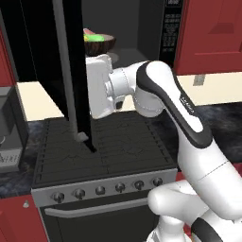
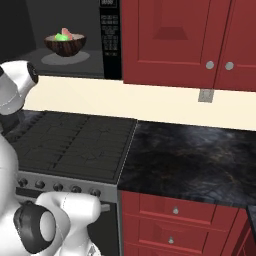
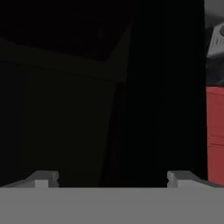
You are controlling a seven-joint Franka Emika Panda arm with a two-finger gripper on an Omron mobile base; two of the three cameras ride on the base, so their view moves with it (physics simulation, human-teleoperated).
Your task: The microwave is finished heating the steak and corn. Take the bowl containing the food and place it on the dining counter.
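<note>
Finishes I can make out around the stove

I see a streaked, wood-looking bowl (image 2: 65,46) in the matt grey microwave (image 2: 70,35), glossy black speckled stone on the counter (image 2: 190,160), smooth painted red cabinets (image 2: 170,40), a brushed-metal stove front (image 1: 104,189), and the arm's (image 1: 170,94) glossy white plastic shell.

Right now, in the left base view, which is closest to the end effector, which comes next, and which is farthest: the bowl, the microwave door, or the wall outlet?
1. Microwave door, swung open right in front of the end effector.
2. Bowl, inside the microwave, up behind the door.
3. Wall outlet, far off on the right wall.
</note>
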